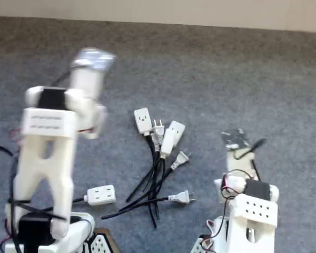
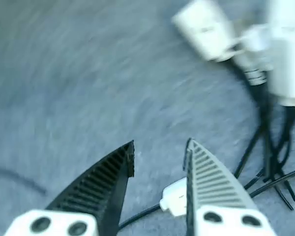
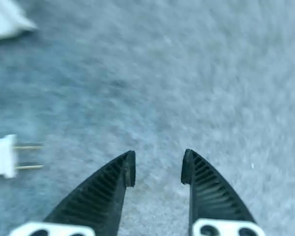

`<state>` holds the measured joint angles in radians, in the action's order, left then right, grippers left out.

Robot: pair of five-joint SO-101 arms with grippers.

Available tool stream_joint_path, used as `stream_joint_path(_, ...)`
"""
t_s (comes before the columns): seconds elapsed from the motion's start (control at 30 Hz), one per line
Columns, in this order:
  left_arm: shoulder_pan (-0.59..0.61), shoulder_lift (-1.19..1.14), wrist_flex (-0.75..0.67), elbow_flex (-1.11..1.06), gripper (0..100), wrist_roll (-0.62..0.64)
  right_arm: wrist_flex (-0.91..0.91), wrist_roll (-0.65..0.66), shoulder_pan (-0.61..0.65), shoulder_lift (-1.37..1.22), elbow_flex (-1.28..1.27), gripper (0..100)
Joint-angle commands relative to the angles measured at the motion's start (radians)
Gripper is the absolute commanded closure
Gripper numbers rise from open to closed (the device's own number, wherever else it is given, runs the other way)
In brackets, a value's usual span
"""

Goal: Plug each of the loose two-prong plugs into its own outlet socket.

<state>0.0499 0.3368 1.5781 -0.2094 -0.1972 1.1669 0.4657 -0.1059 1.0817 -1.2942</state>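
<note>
Surface: grey carpet (image 1: 242, 74) is carrying everything.
Left gripper (image 2: 160, 147): hanging empty, jaws partly open, above white block socket (image 2: 174, 199) toward the carpet's near edge.
Right gripper (image 3: 158, 160): gaping empty beside white two-prong plug (image 3: 2, 155).
Cords: black cable tangle (image 1: 156, 179) is lying mid-carpet.
Progress: this plug is lying loose; most, perhaps all, insertions seem to be waiting.

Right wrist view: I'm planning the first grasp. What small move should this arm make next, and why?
Probably shift the right gripper sideways until the loose plug sits between its jaws. The gripper is open and empty over carpet, with the plug lying off to one side, prongs pointing toward it.
</note>
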Motion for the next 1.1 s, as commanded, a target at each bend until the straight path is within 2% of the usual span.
stream_joint_path(0.0,0.203,0.061,-0.071,-0.197,82,-0.087,0.07,0.014,0.159,-0.044,0.108,84.0)
stream_joint_path(0.1,0.209,0.064,-0.209,-0.42,82,-0.126,0.073,0.02,0.26,-0.156,0.159,84.0)
stream_joint_path(0.2,0.225,0.064,-0.37,-0.59,82,-0.129,0.07,0.12,0.363,-0.292,0.234,84.0)
stream_joint_path(0.3,0.3,0.064,-0.474,-0.679,82,-0.137,0.074,0.267,0.44,-0.394,0.277,84.0)
stream_joint_path(0.43,0.461,0.061,-0.551,-0.713,82,-0.252,0.067,0.408,0.493,-0.429,0.289,84.0)
stream_joint_path(0.6,0.607,0.059,-0.629,-0.714,82,-0.261,0.004,0.416,0.549,-0.427,0.341,84.0)
stream_joint_path(0.83,0.615,0.054,-0.736,-0.8,82,-0.259,0.07,0.42,0.57,-0.426,0.367,84.0)
stream_joint_path(1.0,0.587,0.054,-0.79,-0.875,82,-0.256,-0.12,0.454,0.682,-0.297,0.188,83.9)
stream_joint_path(1.07,0.579,0.061,-0.789,-0.881,82,-0.256,-0.13,0.462,0.745,-0.242,0.137,83.8)
